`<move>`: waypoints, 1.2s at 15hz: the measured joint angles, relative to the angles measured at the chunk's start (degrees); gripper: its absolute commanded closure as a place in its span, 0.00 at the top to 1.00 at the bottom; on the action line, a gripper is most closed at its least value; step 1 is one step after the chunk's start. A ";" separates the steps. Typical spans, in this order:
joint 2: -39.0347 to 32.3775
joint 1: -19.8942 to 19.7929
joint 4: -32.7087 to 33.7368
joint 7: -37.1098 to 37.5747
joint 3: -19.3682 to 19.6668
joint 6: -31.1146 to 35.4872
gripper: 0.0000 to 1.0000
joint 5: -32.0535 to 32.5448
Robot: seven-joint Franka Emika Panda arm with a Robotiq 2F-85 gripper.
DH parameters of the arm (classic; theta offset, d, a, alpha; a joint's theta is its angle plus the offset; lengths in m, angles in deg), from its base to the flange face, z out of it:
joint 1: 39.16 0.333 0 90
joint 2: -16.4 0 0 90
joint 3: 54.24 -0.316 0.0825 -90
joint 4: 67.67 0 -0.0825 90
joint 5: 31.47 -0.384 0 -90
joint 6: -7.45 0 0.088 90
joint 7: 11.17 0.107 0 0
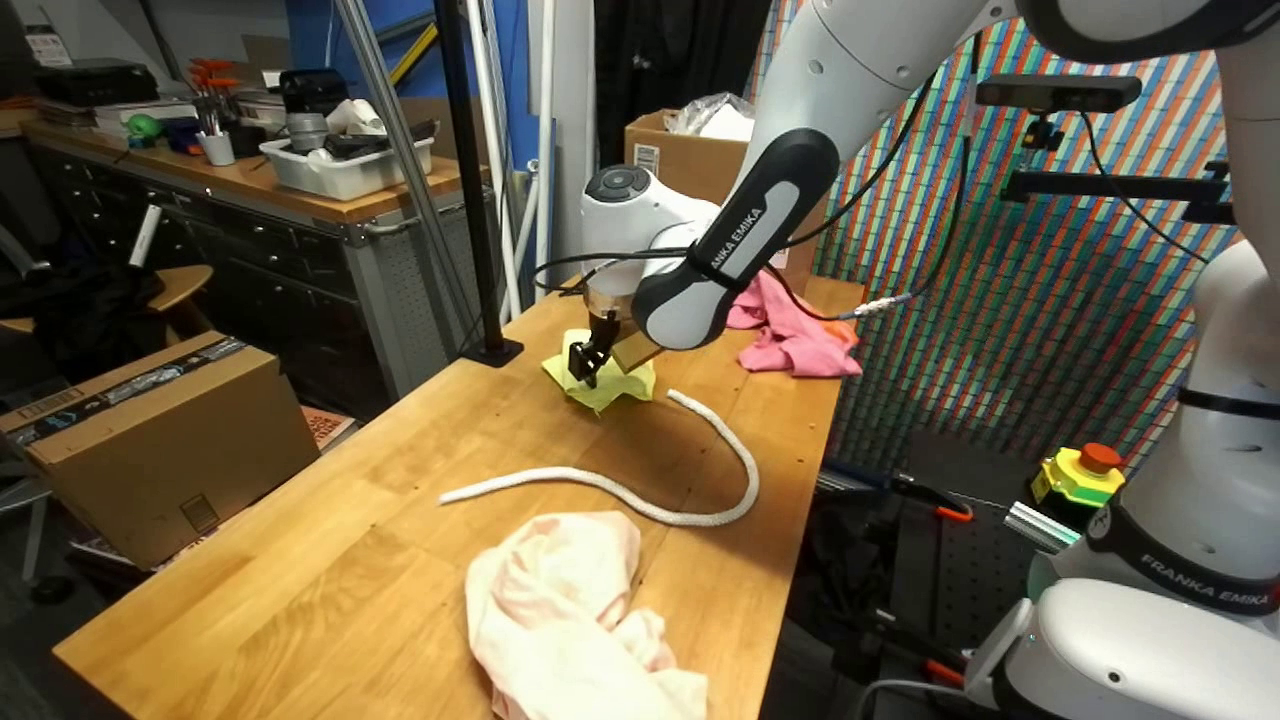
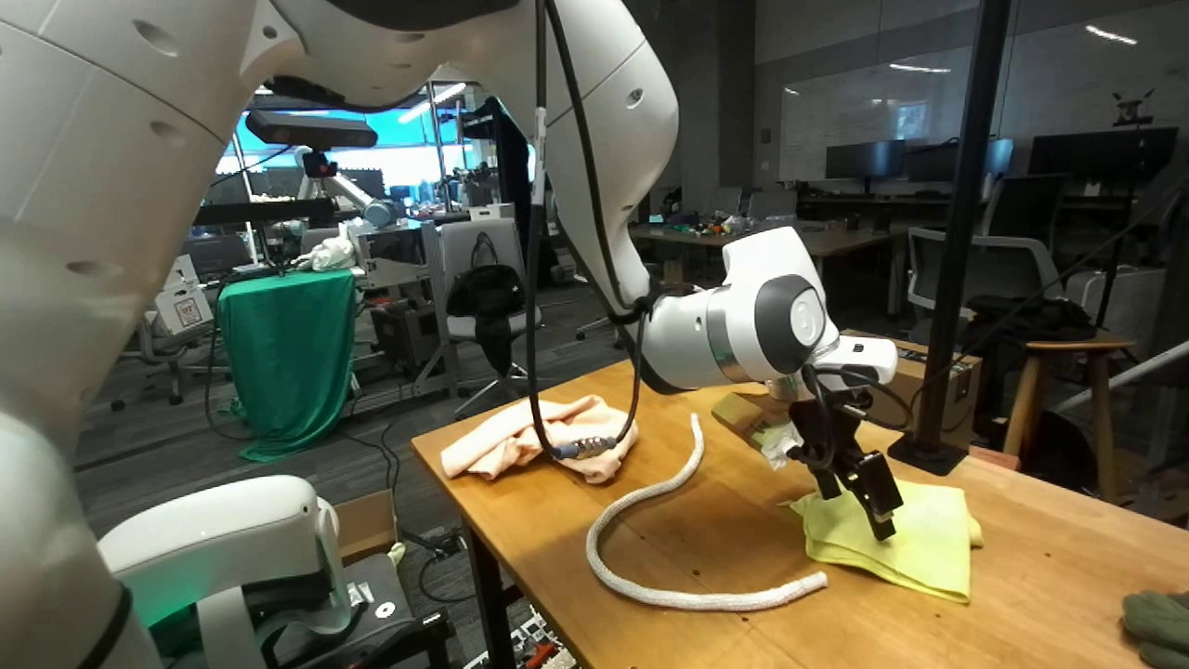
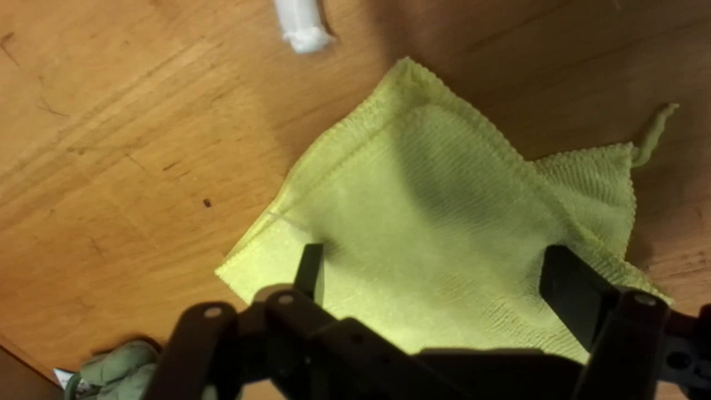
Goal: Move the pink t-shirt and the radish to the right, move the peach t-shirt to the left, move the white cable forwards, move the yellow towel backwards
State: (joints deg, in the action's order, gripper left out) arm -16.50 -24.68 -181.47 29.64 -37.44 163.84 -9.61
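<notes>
Nearest the camera in the wrist view, the Robotiq gripper (image 3: 434, 256) stands with its jaws spread wide above the yellow towel (image 3: 439, 205); its two black fingertips (image 3: 575, 294) sit apart over the cloth — whether they touch it cannot be told. The towel lies folded on the wooden table (image 1: 330, 560), one under-corner poking out; the white cable (image 1: 620, 489) curves across the tabletop, one end just beside the towel, its bend passing between the towel and the peach t-shirt (image 1: 575, 620). That peach t-shirt rests in a crumpled heap towards one end of the table; the pink t-shirt (image 1: 795, 335) lies bunched near the opposite end — partly hidden behind the Franka Panda arm (image 1: 745, 235) in an exterior view — with a cardboard box (image 1: 690, 165) near it. In both exterior views a black post (image 1: 470, 180) stands at the table's edge; an olive-green item (image 2: 1156, 623), seen only in part, lies farther along the tabletop.
</notes>
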 measured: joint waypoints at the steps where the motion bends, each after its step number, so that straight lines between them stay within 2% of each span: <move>1: 0.00 -1.08 0.17 -1.55 -1.19 -0.20 0.75 -1.75; 3: 0.03 -3.52 0.51 -5.77 -4.02 -0.82 0.66 -5.96; 6: 0.15 -7.35 1.48 -13.53 -8.50 -2.55 0.42 -13.04; 10: 0.30 -10.34 3.22 -20.42 -11.56 -5.78 0.12 -18.82; 11: 0.33 -10.78 3.55 -21.43 -11.99 -6.53 0.08 -19.55; 13: 0.33 -11.35 4.10 -23.03 -12.58 -7.62 0.06 -20.86; 14: 0.33 -11.49 4.27 -23.59 -12.78 -7.98 0.09 -21.22; 15: 0.33 -11.56 4.43 -24.01 -12.93 -8.41 0.06 -21.36; 18: 0.32 -11.53 4.74 -24.51 -13.56 -8.72 0.08 -21.38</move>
State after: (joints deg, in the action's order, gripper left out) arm -16.18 -36.20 -176.73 5.13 -51.00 155.12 -30.99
